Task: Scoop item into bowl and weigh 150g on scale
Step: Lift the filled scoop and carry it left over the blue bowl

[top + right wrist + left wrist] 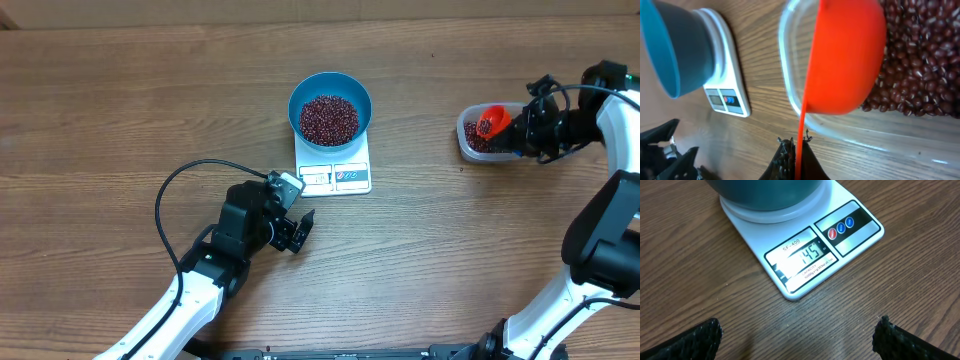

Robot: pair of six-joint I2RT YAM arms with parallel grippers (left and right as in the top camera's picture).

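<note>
Beans are sitting loose and rolly — you're clamping the scoop by its thin handle in the right gripper, left gripper gaping empty.

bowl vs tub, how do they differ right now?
The bowl is round, opaque teal; the tub is clear, rounded-rectangular. The bowl sits on the scale; the tub on the table. An orange scoop hangs over the tub, none over the bowl. Both hold red beans.
</note>
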